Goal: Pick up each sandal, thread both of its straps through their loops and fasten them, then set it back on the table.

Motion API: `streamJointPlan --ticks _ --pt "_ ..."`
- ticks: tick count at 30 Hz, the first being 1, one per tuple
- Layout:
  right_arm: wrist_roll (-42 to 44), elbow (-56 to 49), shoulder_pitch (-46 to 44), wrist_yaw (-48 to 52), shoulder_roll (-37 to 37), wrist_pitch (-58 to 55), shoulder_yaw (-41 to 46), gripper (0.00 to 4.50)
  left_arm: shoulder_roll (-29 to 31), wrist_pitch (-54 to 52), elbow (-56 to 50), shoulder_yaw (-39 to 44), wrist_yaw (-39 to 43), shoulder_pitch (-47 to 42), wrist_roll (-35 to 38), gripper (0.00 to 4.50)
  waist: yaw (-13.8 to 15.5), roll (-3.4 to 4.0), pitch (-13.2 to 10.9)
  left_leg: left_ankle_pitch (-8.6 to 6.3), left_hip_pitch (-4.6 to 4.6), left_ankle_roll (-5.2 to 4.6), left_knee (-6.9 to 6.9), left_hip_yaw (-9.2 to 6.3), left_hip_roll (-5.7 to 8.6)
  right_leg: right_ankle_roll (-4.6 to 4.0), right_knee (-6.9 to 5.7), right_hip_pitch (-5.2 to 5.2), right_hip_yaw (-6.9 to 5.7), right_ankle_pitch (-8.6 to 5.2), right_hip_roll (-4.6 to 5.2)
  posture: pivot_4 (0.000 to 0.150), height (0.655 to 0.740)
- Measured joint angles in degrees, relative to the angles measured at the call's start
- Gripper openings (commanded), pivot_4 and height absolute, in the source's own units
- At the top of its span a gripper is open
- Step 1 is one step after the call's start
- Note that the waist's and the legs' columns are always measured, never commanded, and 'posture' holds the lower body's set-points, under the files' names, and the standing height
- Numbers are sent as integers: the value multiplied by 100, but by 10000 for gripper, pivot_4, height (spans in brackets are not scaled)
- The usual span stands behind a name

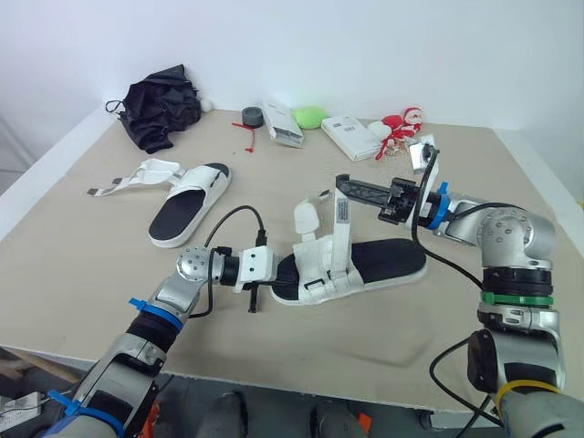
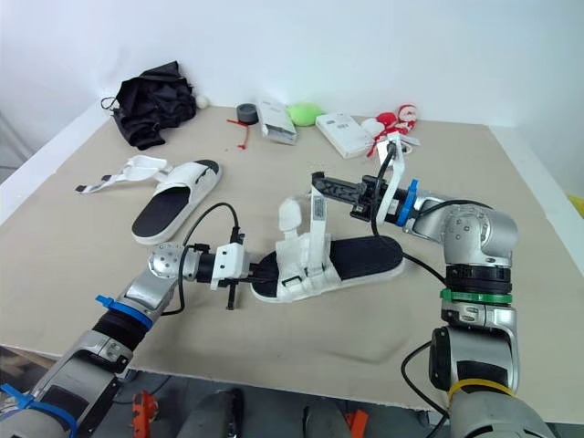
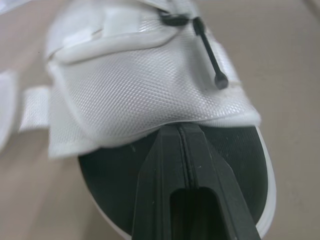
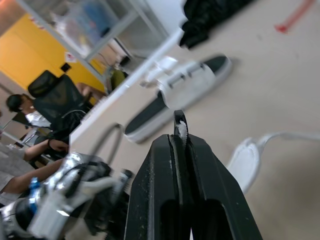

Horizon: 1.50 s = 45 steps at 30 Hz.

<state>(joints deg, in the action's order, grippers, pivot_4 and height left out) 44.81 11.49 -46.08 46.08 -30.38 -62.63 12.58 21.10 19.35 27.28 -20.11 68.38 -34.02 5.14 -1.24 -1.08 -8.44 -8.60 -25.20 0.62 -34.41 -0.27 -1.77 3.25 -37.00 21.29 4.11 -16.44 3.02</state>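
The nearer sandal (image 1: pixel 383 260) lies flat near the middle of the table (image 1: pixel 82 274), its length running from three to nine o'clock. The left gripper (image 3: pixel 181 132) reaches in at the nine o'clock end. Its fingers are pressed together, and their tips sit on the black insole just under the front edge of the white upper (image 3: pixel 140 95). I cannot tell whether they pinch anything there.

The right gripper (image 1: pixel 343 182) comes in from three o'clock and hangs above the sandal's middle. It is clamped on the end of a white strap (image 1: pixel 341 233), which stands pulled upright from the upper.

The second sandal (image 1: pixel 187 205) lies well apart at ten o'clock with its straps loose. A black cloth (image 1: pixel 160 109) lies beyond it, at eleven o'clock.
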Motion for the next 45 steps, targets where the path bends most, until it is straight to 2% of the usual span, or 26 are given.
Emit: streamJointPlan --ticks 3,7,10,20,24,28,31,32,33,35,38,39,40,41,42,45 --pt "-26 -10 65 -113 7 8 31 347 0 0 -3 0 11 1 0 0 0 1 0 0 0 0 0 -2 -1 -4 0 1 0 -2 -3 1500 7380" --pt "-792 145 324 -490 41 416 -529 347 12 -8 -33 -1 47 2 0 0 -5 1 2 0 1 1 2 3 0 -5 -1 -4 5 -5 -3 1500 7380" --pt "-689 112 243 -384 103 420 -517 347 16 -9 -39 0 63 2 0 0 -4 3 3 0 1 0 4 -1 -1 16 -2 -4 5 4 -9 1500 7380" --pt "-663 302 -239 8 283 522 -561 347 16 -48 -39 3 51 2 0 0 -5 2 3 0 4 1 3 -8 -4 4 -3 0 4 0 -13 1500 7380" --pt "-997 655 -260 -49 309 763 -766 347 16 -52 -39 3 45 4 0 0 -6 2 4 0 6 1 2 -6 -4 1 -3 0 4 0 -14 1500 7380" --pt "-1704 1379 -258 -211 407 1223 -1276 347 15 -52 -49 3 47 10 0 0 -6 3 4 0 7 1 3 -6 -3 7 -4 0 4 2 -14 1500 7380" --pt "-1836 1769 -300 -222 452 1476 -1314 347 16 -68 -49 3 33 15 -1 0 -7 2 6 0 12 1 2 -6 -4 13 -4 -4 4 6 -16 1500 7380" --pt "-1866 1936 -341 -222 465 1543 -1314 5932 16 -83 -49 3 18 18 -2 0 -10 3 8 0 15 0 2 -6 -4 12 -5 -6 4 8 -17 1500 7380" --pt "-1901 2078 -379 -225 474 1591 -1314 7769 16 -96 -49 3 4 20 -2 0 -10 3 9 0 17 0 1 -8 -5 9 -5 -7 4 8 -18 1500 7380" --pt "-2164 2436 -425 -343 447 1729 -1338 15291 16 -105 -64 2 -16 34 -3 0 -9 2 10 0 17 1 1 -9 -5 3 -5 -6 4 4 -18 1500 7380" --pt "-2398 2553 -419 -341 323 1784 -1457 22457 27 -105 -110 2 1 53 -2 0 -9 5 12 0 16 2 2 -6 -4 3 -5 -5 7 3 -17 1500 7380" --pt "-2458 2544 -417 -301 293 1779 -1503 27565 28 -105 -117 2 18 55 -2 0 -9 6 15 -2 16 3 3 -7 -4 11 -5 -6 7 3 -18 1500 7380" --pt "-2669 2192 -303 -53 190 1774 -1809 34495 32 -105 -142 2 73 71 0 0 -5 8 23 -6 15 8 7 -15 -4 21 -6 -7 7 -5 -25 1500 7380" --pt "-2673 2186 -301 -49 189 1774 -1815 36458 33 -105 -142 2 73 72 -1 0 -5 9 29 -8 15 9 9 -20 -4 25 -7 -9 8 -9 -29 1500 7380" --pt "-2753 1994 -241 35 167 1769 -1946 42764 37 -105 -142 1 84 82 -1 0 -5 10 47 -11 15 11 10 -30 -6 28 -8 -12 9 -14 -39 1500 7380" --pt "-2859 1745 -173 102 140 1740 -2013 44560 44 -105 -141 1 84 85 -1 0 -4 12 49 -12 15 11 10 -37 -9 26 -11 -14 7 -15 -48 1500 7380"
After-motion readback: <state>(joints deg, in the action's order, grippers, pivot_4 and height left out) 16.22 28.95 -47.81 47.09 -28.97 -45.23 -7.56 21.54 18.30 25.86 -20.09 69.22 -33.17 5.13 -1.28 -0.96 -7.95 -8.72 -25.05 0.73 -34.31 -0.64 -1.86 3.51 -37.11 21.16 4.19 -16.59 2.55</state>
